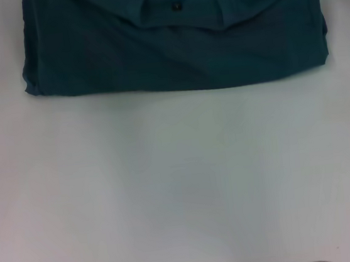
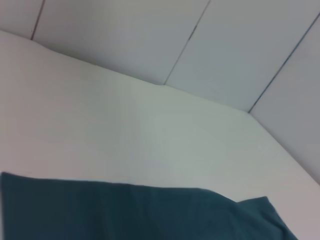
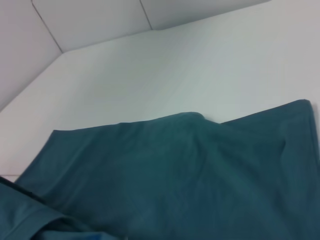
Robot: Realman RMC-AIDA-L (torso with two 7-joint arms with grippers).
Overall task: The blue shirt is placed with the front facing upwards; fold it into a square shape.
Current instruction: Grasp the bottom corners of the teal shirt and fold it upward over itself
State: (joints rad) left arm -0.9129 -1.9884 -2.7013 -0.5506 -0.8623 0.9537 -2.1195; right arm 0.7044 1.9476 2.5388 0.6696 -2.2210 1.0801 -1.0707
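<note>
The dark teal-blue cotton shirt (image 1: 172, 49) lies folded at the far side of the white table (image 1: 181, 187), seen from the head camera as a wide, roughly rectangular block that runs off the top edge of the view. Its left side ends in a soft rounded fold, with a small corner of cloth at the near left. Along the middle, the pointed, turned-down collar (image 1: 181, 16) lies across the top layer, and a small dark button sits between its flaps. The near edge runs almost straight from left to right, dipping slightly toward the middle. The right side ends in a neater vertical fold. No lettering shows on the upper surface. The near half of the table is bare white.

In the left wrist view, a flat edge of the shirt (image 2: 140, 212) lies on the table, with pale wall panels (image 2: 150, 35) behind it. In the right wrist view, a broad wrinkled layer of the shirt (image 3: 180, 175) fills the lower part, with a dark seam at one corner.

Neither the left gripper nor the right gripper appears in any view, so whether their pincers are apart or together cannot be told.
</note>
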